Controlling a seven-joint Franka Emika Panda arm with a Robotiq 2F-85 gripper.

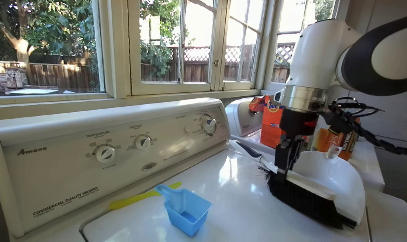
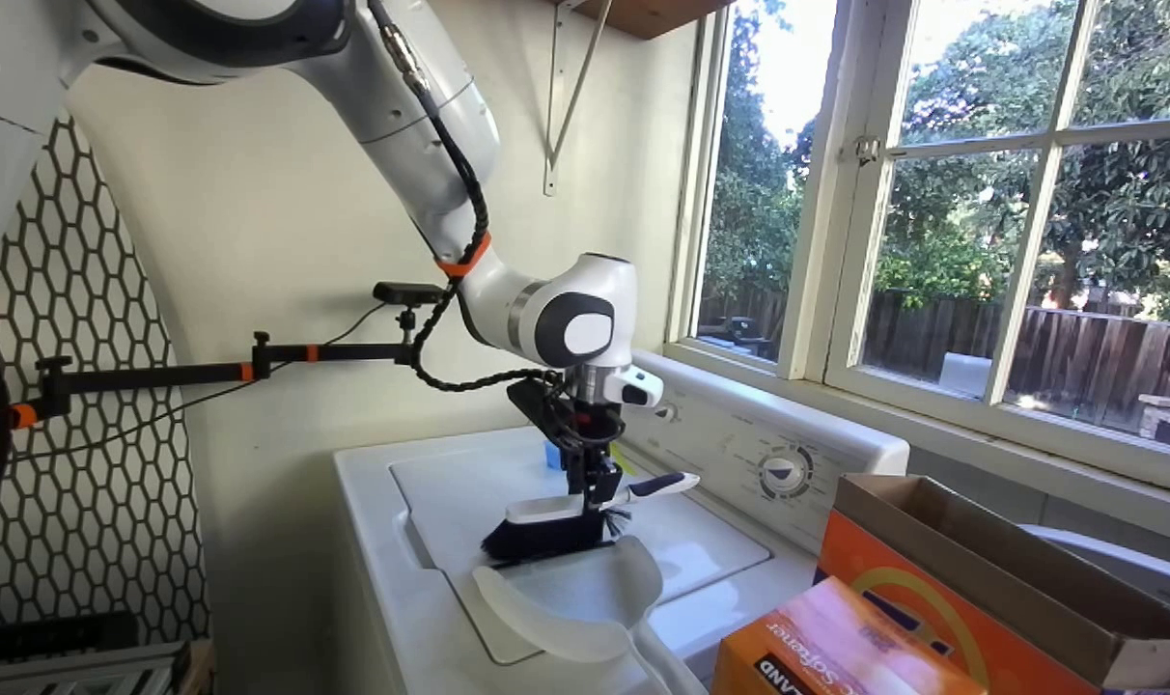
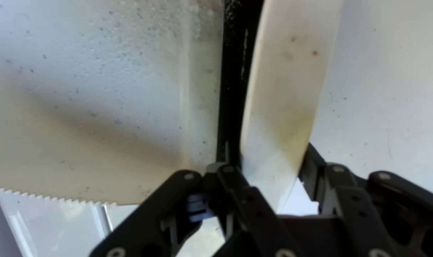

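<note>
One hand brush (image 1: 302, 193) is pinched in my claw (image 3: 268, 162) by its white back (image 1: 316, 186) near the handle (image 1: 249, 149), which I judge keeps the bristles (image 2: 546, 541) facing down, at the open lip of the dustpan (image 1: 336, 171).

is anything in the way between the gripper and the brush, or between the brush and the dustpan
Nothing visible is in the way. The gripper is closed on the brush, whose bristles lie right along the open edge of the dustpan. The blue scoop sits apart, on the brush's other side.
</note>
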